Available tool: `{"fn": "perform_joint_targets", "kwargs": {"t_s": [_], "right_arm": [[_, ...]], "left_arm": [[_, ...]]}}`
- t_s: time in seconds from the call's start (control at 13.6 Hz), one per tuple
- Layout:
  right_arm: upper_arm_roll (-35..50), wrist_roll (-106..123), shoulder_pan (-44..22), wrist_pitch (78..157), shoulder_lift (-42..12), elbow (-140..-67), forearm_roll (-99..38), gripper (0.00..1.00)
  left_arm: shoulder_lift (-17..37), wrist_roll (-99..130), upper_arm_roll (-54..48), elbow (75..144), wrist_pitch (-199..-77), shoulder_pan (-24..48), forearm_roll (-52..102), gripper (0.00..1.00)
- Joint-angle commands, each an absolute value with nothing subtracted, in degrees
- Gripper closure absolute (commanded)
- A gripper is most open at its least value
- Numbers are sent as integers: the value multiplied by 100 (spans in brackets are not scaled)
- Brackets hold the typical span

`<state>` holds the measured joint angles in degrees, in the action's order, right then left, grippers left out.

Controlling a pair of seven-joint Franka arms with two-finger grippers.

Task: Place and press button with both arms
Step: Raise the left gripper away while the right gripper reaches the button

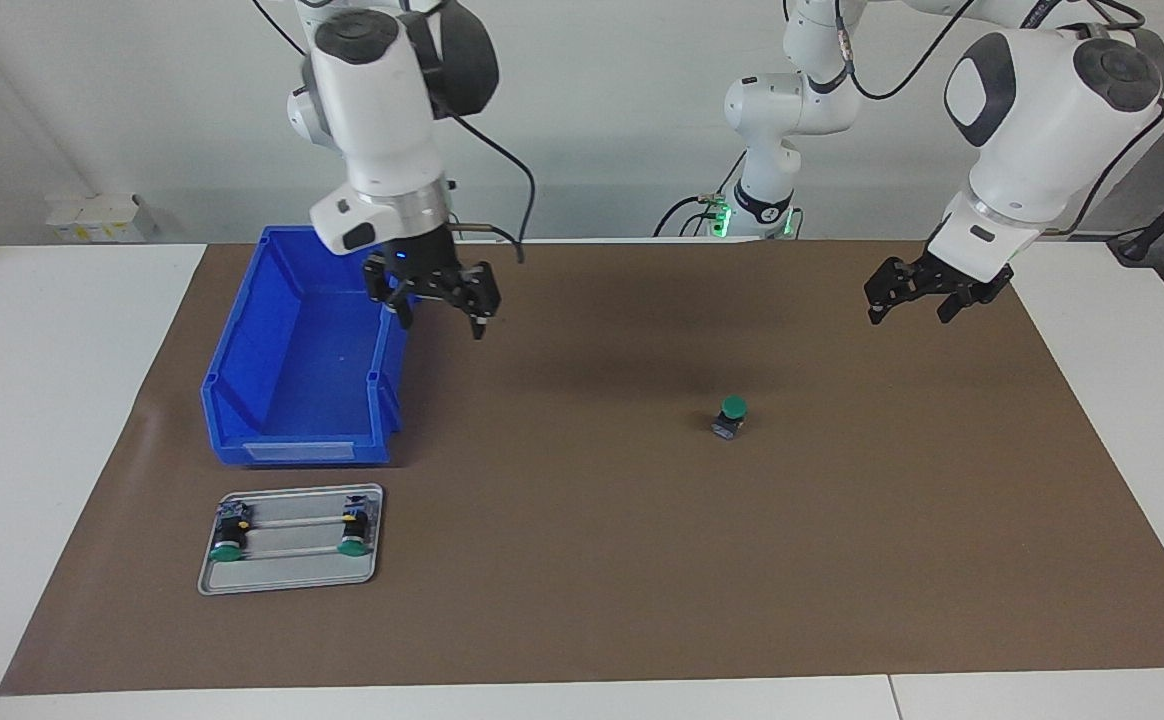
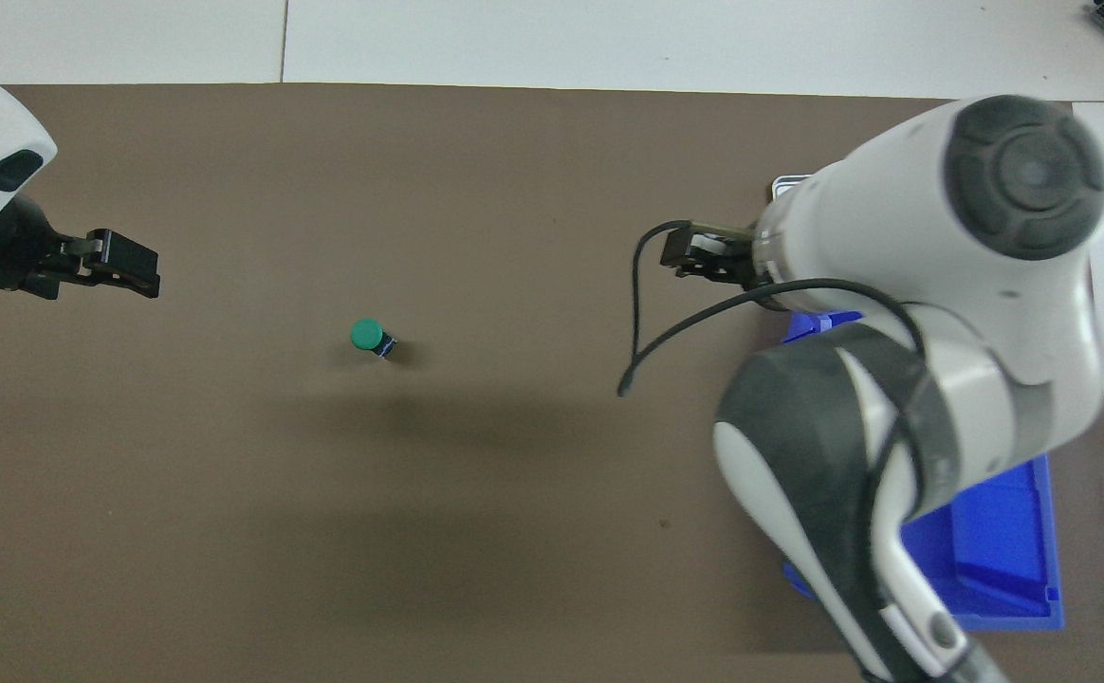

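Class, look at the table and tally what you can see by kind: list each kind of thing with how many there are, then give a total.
Green push-buttons: 3, one on the mat, two in the tray
Blue bin: 1
Metal tray: 1
Brown mat: 1
Grippers: 2, left gripper, right gripper
Total: 8

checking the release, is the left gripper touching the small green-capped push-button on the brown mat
Apart. The facing view shows the left gripper raised, open and empty, with bare brown mat between it and the green-capped push-button.
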<state>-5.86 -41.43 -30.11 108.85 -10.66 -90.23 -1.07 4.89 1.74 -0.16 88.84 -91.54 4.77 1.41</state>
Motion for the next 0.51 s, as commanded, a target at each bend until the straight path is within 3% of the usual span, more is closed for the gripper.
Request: {"fn": "perform_joint_targets", "kwargs": {"t_s": [0.0,0.44], "right_arm": [[-615,-5015,-3566,11204,-2246,-7957,-158,0],[-650,-6696,-4613,11908,-4189,-6269,-79,0]], "left_arm": [[326,149,-35,8921,-8991,492,62,2],[36,141,-53,9439,-8965,562,62,1]]}}
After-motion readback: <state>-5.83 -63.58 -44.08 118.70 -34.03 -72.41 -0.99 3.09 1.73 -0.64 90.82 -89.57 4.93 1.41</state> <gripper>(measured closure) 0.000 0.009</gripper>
